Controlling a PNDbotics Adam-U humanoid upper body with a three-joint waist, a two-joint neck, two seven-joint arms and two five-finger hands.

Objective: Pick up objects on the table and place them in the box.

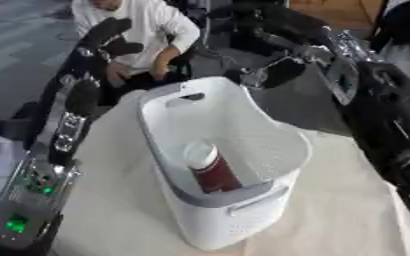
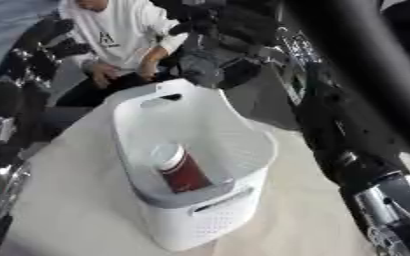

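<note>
A white perforated box (image 1: pixel 243 210) with a grey rim and cut-out handles stands in the middle of the cloth-covered table. Inside it a dark red cylinder with a white cap (image 1: pixel 210 170) leans against the near wall. My left hand (image 1: pixel 108 37) is raised at the upper left, well away from the box. My right hand (image 1: pixel 274 30) hangs above and behind the box's far rim; it is a dark blurred mass, and a dark rounded shape (image 1: pixel 283 74) shows just under it. It holds nothing.
A beige cloth (image 1: pixel 331 215) covers the table around the box. My left forearm (image 1: pixel 64 130) runs along the table's left edge and my right arm (image 2: pixel 348 145) fills the right side. A person in a white top sits beyond the far edge.
</note>
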